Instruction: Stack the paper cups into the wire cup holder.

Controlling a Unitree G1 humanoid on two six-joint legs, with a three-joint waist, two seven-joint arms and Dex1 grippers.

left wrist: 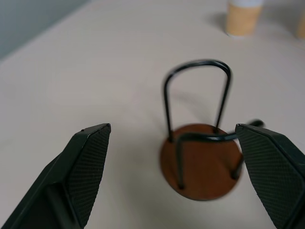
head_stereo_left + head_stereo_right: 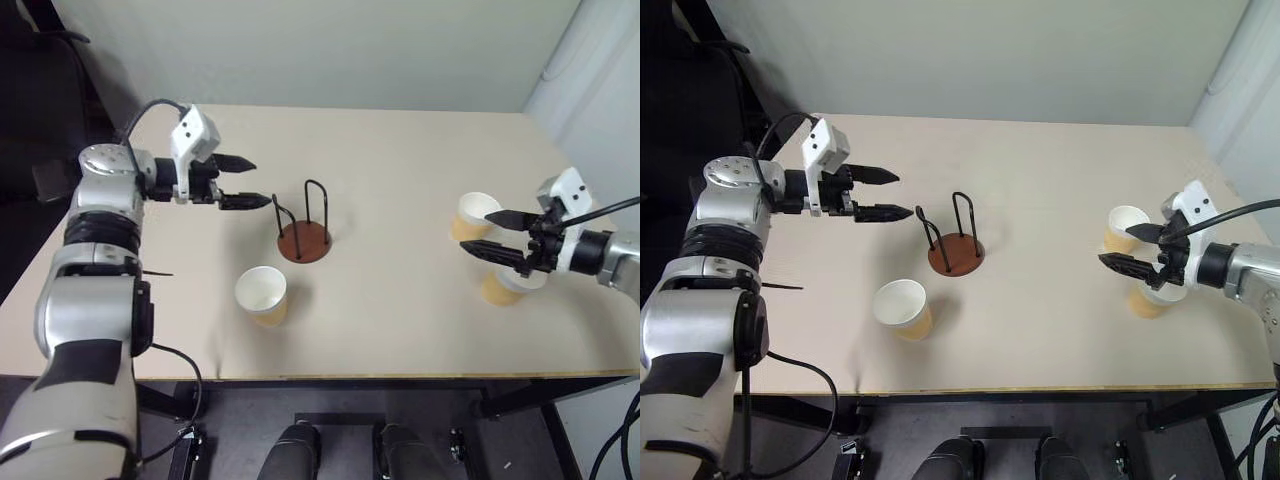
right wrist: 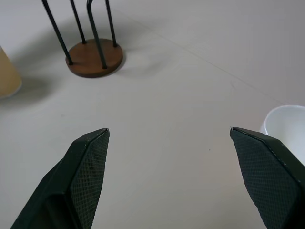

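i see the table (image 2: 400, 150) spanning the scene, beige and bare apart from the task items. the wire cup holder (image 2: 304, 240) stands upright near the middle, slightly to the left, its brown disc base flat on the table and its two black loops empty.

three paper cups stand upright, none in the holder yet. the near cup (image 2: 262, 294) sits just near and left of the holder. the far right cup (image 2: 474, 215) and the near right cup (image 2: 503, 285) stand close together well to the right.

the left gripper (image 2: 242, 181) hovers above the table just left of the holder, fingers spread wide and holding nothing. the right gripper (image 2: 494, 232) hovers over the two right cups, fingers also wide apart and empty; its lower finger crosses in front of the near right cup, but i cannot tell that it touches.

i judge the step in hand to be the left gripper's pick of the near cup. to do it well:
- i centre one cup wall between the fingers, clear of its neighbour.
- i close gently; thin paper will dent.
- i grip below the rolled rim, keeping the cup upright.
- i lower it between the loops without nudging the light holder.
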